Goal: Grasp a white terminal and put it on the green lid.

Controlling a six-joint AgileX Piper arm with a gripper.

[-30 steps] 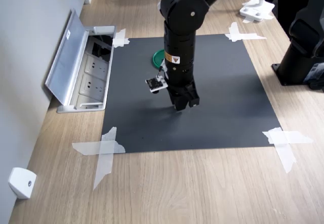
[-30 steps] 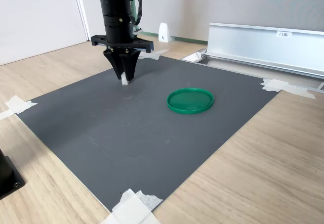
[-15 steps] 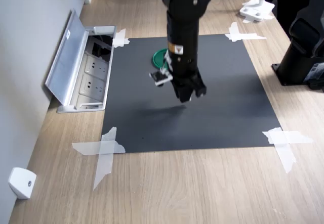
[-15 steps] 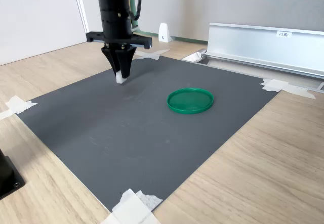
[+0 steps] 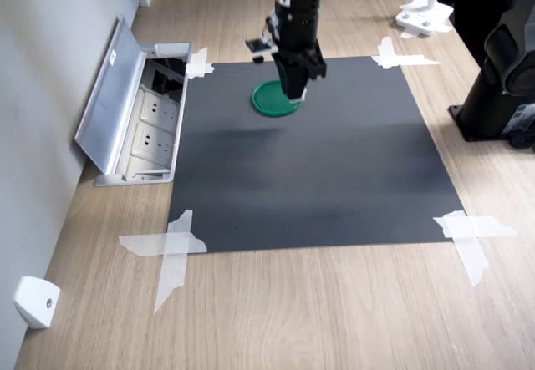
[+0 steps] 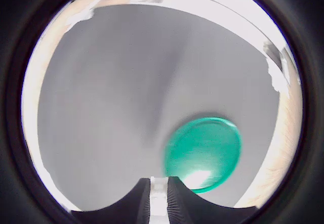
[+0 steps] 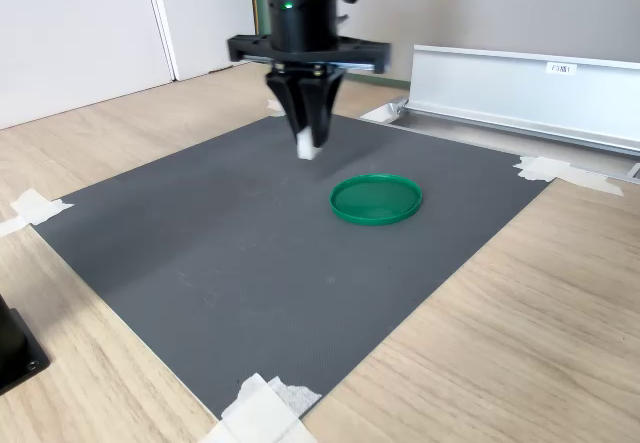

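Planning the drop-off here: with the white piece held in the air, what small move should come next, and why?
Probably a short sideways shift to centre over the green lid. The pincer grips the white terminal above the dark mat; in the second exterior view it hangs off the lid's left edge, not over its middle. Lowering now would likely miss.

Bare dark mat (image 7: 230, 253) surrounds the green lid (image 7: 376, 199) on all sides. The open metal socket box (image 5: 134, 111) stands beyond the mat's edge.
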